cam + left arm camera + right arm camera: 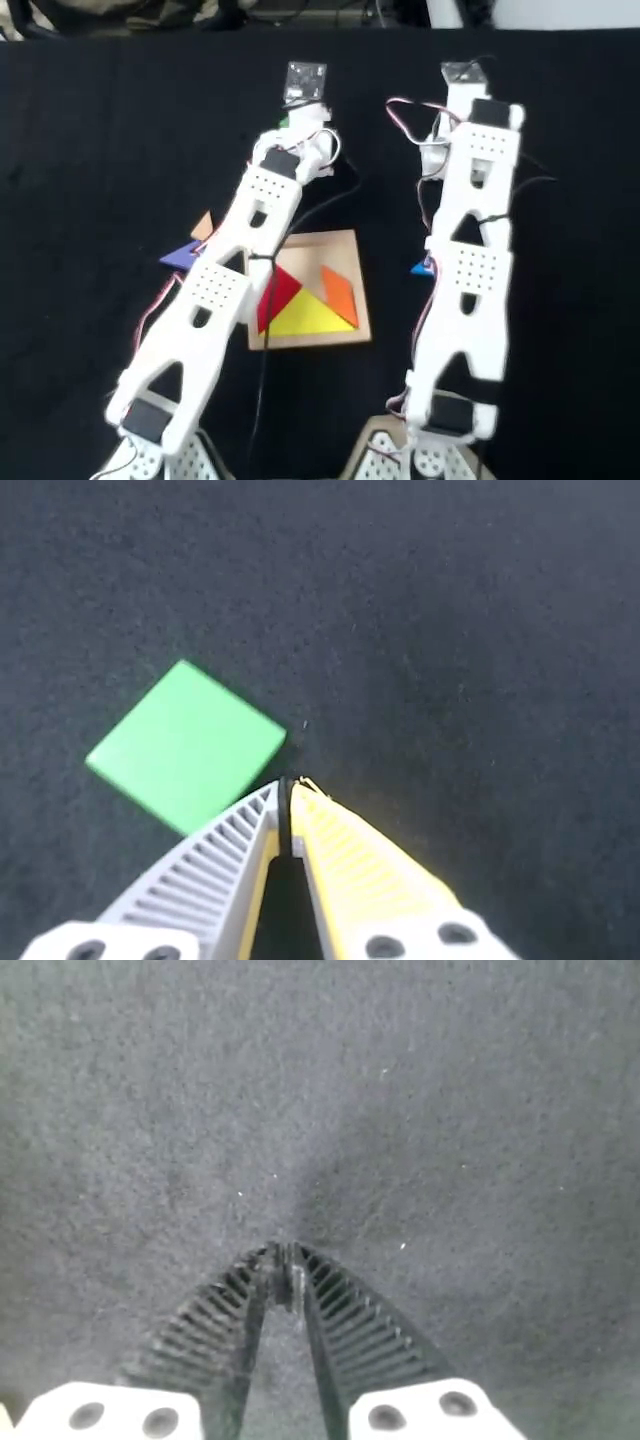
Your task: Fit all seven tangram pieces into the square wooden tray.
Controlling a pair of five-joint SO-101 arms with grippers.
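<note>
The square wooden tray lies between the two arms and holds a red triangle, a yellow triangle and an orange piece. A green square lies flat on the black cloth, just beside the tips of my left gripper, which is shut with nothing in it. In the high view a sliver of the green square peeks out beside that arm's far end. My right gripper is shut and empty over bare cloth at the far right.
A purple piece and a small orange triangle lie on the cloth left of the tray. A blue piece shows beside the right arm. The left arm crosses over the tray's left edge.
</note>
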